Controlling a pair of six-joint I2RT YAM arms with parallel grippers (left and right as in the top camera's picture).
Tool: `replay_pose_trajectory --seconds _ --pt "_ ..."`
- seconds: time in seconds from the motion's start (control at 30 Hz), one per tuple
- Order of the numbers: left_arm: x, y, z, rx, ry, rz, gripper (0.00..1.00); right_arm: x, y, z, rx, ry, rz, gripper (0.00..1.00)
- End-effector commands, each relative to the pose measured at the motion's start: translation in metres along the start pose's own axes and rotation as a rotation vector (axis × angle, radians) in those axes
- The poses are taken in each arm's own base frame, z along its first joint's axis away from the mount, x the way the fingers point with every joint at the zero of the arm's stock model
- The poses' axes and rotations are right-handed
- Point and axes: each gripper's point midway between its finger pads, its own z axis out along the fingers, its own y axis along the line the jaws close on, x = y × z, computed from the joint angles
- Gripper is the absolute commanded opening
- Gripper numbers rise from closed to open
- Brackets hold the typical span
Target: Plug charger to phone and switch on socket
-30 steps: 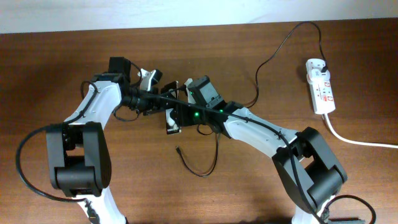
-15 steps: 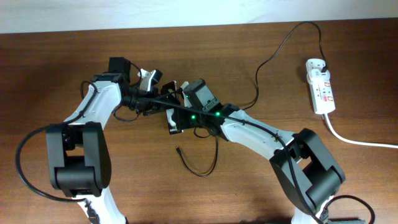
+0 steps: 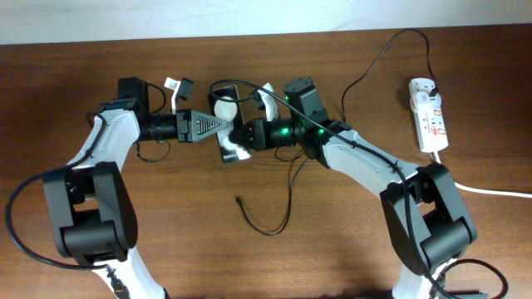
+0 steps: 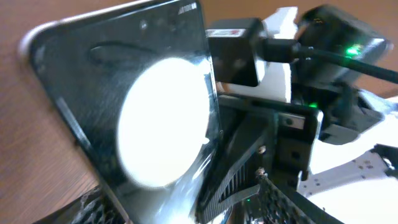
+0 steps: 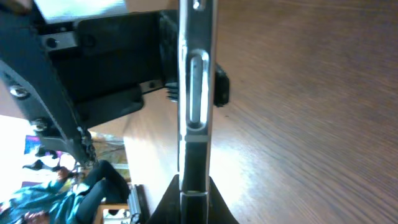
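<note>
Right tool (image 5: 194, 186) is clamped shut on the phone (image 5: 194, 93), holding it on edge, probably to expose its port. Left tool (image 3: 223, 126) gapes beside it, gripping nothing. Charger (image 3: 266, 232) lies nearby on the desk (image 3: 332, 257), connector free.

Glossy black phone (image 4: 130, 118), white round spot; thin black charger (image 3: 268, 233). White socket (image 3: 430, 116) bears red markings on brown wood-grain desk (image 3: 332, 249).
</note>
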Motion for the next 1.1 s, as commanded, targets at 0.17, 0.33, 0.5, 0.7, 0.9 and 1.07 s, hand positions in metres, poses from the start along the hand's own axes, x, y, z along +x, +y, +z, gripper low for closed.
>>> replay_pose_trajectory --seconds 0.17,0.33,0.5,0.7,0.9,1.07 --pt "-0.039 -0.101 -0.007 0.184 -0.084 0.332 0.61 -0.010 0.039 0.002 -0.122 -0.016 -0.094 0.04" --pt "-0.044 -0.153 -0.018 0.178 -0.099 0.482 0.53 -0.019 0.050 0.000 -0.155 -0.051 -0.159 0.04" --pt "-0.044 -0.177 -0.023 0.175 -0.104 0.541 0.20 -0.022 0.052 0.000 -0.162 -0.063 -0.176 0.04" --pt "-0.044 -0.176 -0.023 0.179 -0.097 0.465 0.00 -0.022 0.052 0.000 -0.158 -0.072 -0.292 0.19" --pt "-0.046 -0.176 -0.023 0.187 -0.075 0.241 0.00 -0.020 0.049 0.000 -0.146 -0.077 -0.470 0.24" --pt "-0.048 -0.177 -0.023 0.191 -0.063 0.113 0.00 -0.020 0.048 0.000 -0.141 -0.079 -0.479 0.56"
